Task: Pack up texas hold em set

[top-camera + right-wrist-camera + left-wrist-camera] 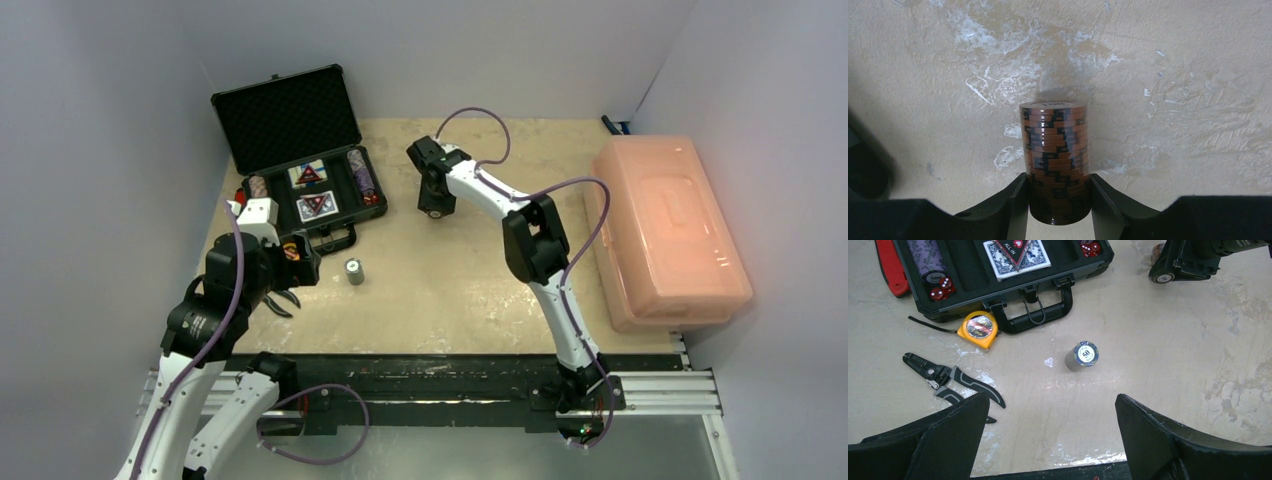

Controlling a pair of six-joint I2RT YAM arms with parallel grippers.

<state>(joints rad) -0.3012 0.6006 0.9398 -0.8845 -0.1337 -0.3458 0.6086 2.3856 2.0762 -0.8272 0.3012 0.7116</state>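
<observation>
Right gripper (1058, 181) clamped the orange chip stack (1054, 150) between its fingers, long axis running forward past their tips; left gripper (1051, 399) gaped wide.

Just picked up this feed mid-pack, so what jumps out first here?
The big pink bin on the right and the open black case at the far left, partly packed, catch the eye first. Just right of the case, the right gripper pinches an orange chip stack lying on its side. A grey stack stands alone in front of the case, ahead of the open left gripper.
</observation>
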